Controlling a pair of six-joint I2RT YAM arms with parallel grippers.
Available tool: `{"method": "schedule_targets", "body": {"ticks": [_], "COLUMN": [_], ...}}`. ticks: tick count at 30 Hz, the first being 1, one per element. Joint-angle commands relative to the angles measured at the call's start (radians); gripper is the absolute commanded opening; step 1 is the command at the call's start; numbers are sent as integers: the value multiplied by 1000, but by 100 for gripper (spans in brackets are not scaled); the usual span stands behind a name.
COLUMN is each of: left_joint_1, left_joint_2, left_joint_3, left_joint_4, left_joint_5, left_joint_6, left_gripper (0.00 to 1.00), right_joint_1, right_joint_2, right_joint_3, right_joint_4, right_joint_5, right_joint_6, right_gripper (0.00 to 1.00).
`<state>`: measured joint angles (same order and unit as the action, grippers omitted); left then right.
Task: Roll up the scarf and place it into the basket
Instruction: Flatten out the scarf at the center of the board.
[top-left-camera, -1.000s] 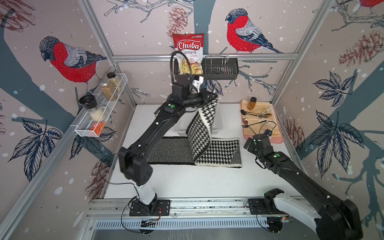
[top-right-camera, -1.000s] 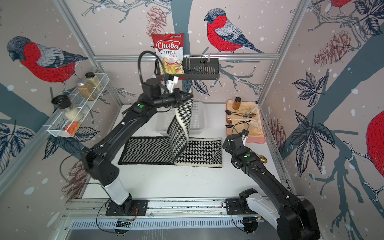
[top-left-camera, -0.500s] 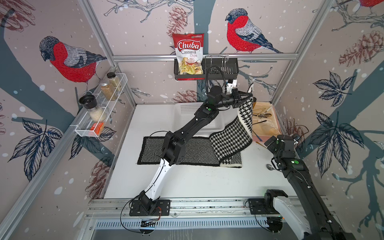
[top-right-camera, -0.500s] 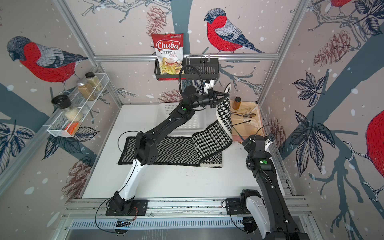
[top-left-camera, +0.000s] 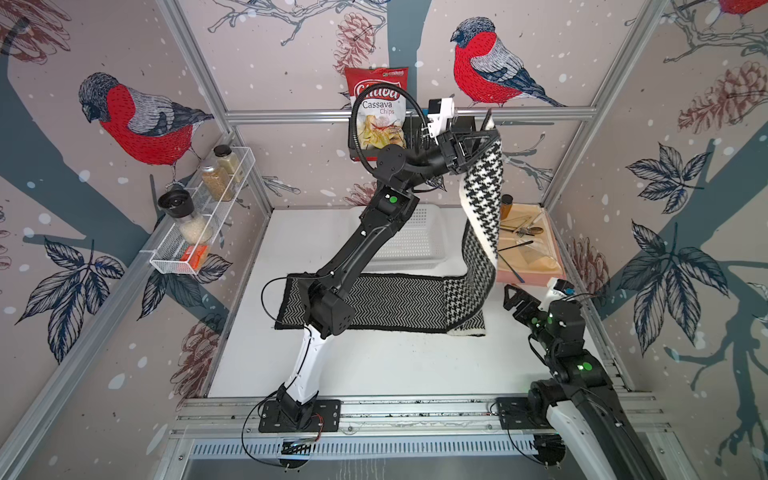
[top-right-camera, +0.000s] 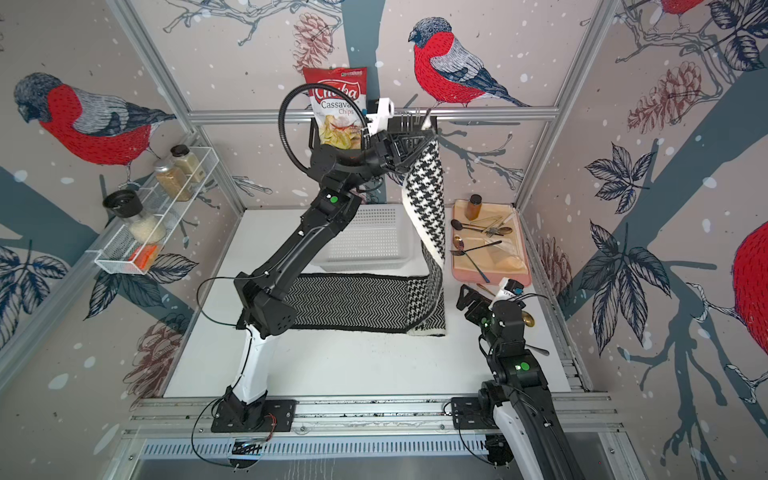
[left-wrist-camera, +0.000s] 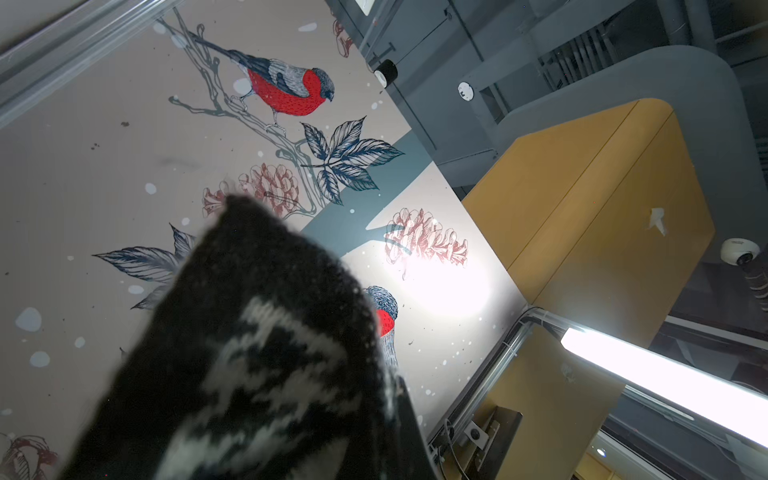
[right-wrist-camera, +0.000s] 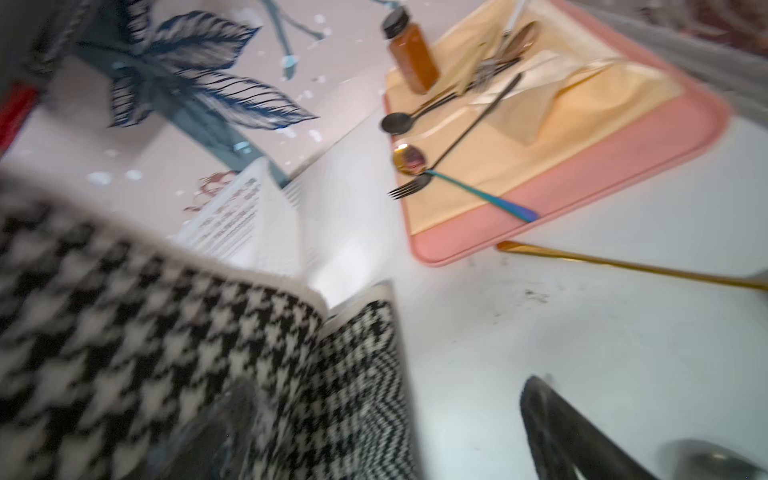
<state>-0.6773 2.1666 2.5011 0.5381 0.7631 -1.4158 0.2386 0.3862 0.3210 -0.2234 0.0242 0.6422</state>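
Top views both show the scarf (top-left-camera: 480, 195) (top-right-camera: 424, 195) in two parts. One part lies flat on the white table (top-left-camera: 374, 365), zigzag side up, just on the near side of the basket (top-left-camera: 419, 245) (top-right-camera: 365, 245). At its right end the cloth bends upward, and the houndstooth part rises as a tall band toward the far wall, between the basket and the pink tray (top-left-camera: 536, 275). No part of the scarf is rolled, and none is inside the basket.

The left gripper (top-left-camera: 484, 136) (top-right-camera: 419, 139) is clamped on the top end of this band, high above the table, close in front of the black rack (top-left-camera: 467, 124) and to the right of the bag of chips (top-left-camera: 380, 112). In the left wrist view the black edge of the scarf (left-wrist-camera: 249, 353) covers the fingers.

The right gripper (top-left-camera: 512, 296) (top-right-camera: 465, 297) is low over the table, just right of the flat part's right end; its jaws stand wide and hold nothing. The right wrist view is blurred; it shows the houndstooth cloth (right-wrist-camera: 124, 332) very near, the basket (right-wrist-camera: 249, 224) behind it, and two dark fingers (right-wrist-camera: 573, 436).

On the tray (right-wrist-camera: 582, 166) stand a brown bottle (right-wrist-camera: 411, 54) and some cutlery (right-wrist-camera: 457, 120); a white wire shelf (top-left-camera: 208, 216) with jars hangs on the left wall.
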Motion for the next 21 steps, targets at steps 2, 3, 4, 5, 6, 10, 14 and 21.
{"method": "schedule_targets", "body": {"ticks": [2, 3, 4, 5, 6, 10, 14, 21], "left_joint_1": [17, 23, 28, 32, 34, 36, 43, 57], "left_joint_2": [-27, -24, -18, -10, 4, 48, 57, 54], "left_joint_3": [0, -16, -28, -29, -25, 18, 46, 54], "left_joint_4": [13, 34, 54, 63, 77, 100, 61, 56], "left_joint_5": [37, 39, 38, 36, 36, 36, 31, 22], "left_joint_6": [44, 28, 11, 0, -15, -57, -44, -60], "left_gripper": [0, 0, 0, 0, 0, 0, 0, 0], "right_joint_1": [178, 225, 272, 314, 363, 554, 667, 837], "right_joint_2": [-125, -145, -157, -159, -157, -100, 52, 213], "right_joint_3": [-34, -41, -50, -59, -70, -112, -93, -97], "right_joint_4": [57, 57, 56, 59, 68, 176, 297, 419], "right_joint_5": [106, 117, 133, 149, 184, 381, 421, 615], "right_joint_6": [33, 26, 27, 25, 25, -1, -52, -83], "right_gripper": [100, 100, 100, 100, 100, 100, 100, 100]}}
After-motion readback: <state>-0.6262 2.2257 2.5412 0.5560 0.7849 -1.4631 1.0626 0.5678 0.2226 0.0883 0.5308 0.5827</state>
